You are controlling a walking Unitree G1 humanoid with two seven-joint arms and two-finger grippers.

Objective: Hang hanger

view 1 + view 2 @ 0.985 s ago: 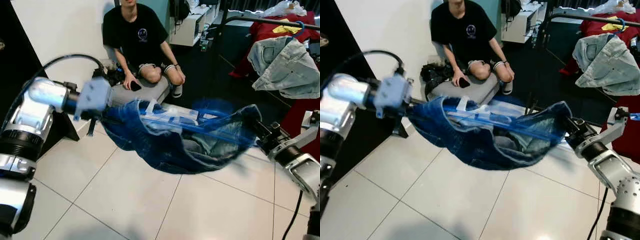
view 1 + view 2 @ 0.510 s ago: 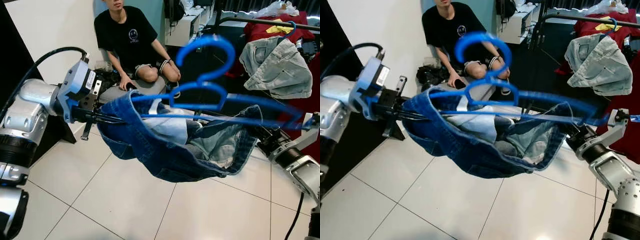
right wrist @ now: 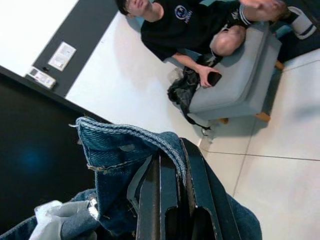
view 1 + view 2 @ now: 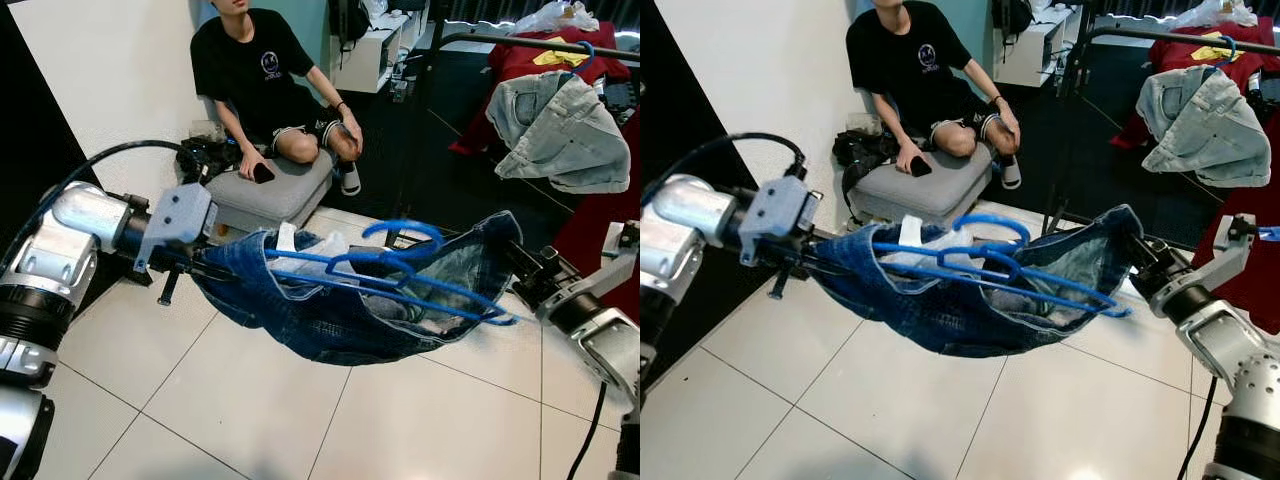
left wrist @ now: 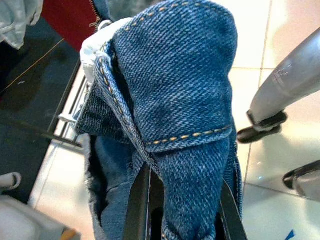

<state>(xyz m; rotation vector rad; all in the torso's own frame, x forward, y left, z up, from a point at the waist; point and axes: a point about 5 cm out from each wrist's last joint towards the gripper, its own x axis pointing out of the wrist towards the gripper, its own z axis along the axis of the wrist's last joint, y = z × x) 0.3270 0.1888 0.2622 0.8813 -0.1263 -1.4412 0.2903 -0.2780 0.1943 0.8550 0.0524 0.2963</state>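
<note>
A pair of dark blue jeans hangs stretched like a sling between my two arms above the floor. My left gripper is shut on the waistband's left end, whose denim folds over the fingers in the left wrist view. My right gripper is shut on the right end, with the denim edge against its fingers. A blue plastic hanger lies across the open top of the jeans, hook tilted up.
A person sits on a grey cushion by the white wall ahead. A black clothes rack at the right rear carries pale denim shorts, and red cloth lies behind it. White floor tiles lie below.
The hanger, which was flung up high above the jeans half a second ago, has dropped back onto them. The jeans sag lower and both grippers keep their hold.
</note>
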